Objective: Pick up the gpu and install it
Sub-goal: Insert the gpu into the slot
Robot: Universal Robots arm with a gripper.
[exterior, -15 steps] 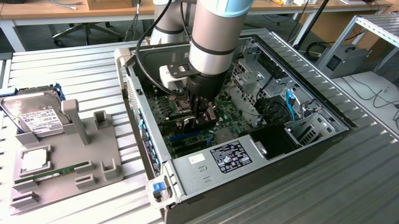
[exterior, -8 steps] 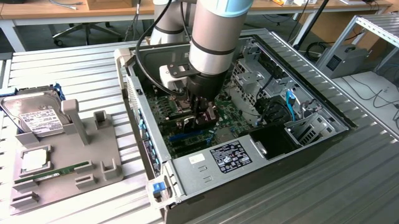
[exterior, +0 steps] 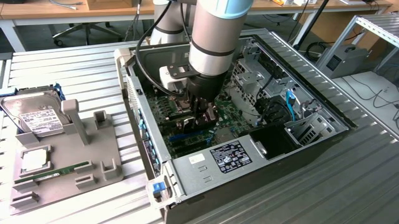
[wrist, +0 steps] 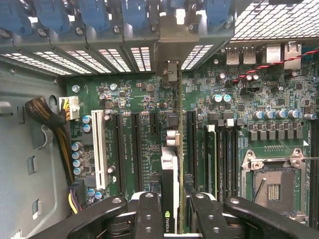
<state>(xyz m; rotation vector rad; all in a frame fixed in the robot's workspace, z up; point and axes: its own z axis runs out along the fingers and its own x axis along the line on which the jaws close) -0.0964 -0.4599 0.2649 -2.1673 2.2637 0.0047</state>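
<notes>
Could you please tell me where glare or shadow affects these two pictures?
Exterior view: the arm shades the motherboard inside the case, and the ribbed table reflects pale light. Wrist view: the vent slots glare white; the gpu in the gripper is evenly lit.

This is a robotics lab or a technical workshop: a robot arm (exterior: 215,37) stands over an open computer case (exterior: 193,175) lying on a workbench of metal slats (exterior: 74,60), and between the fingers (wrist: 147,214) of its gripper (wrist: 172,199) is a graphics card, over the motherboard (wrist: 144,99). Well apart from the fingers, beside the case, a grey holder (exterior: 93,154) carries a hard drive (exterior: 37,116) and a RAM stick (exterior: 53,173). Far behind the fingers are wooden desks (exterior: 37,9), an office chair (exterior: 81,30) and loose cables (exterior: 374,95) on the floor.
</notes>
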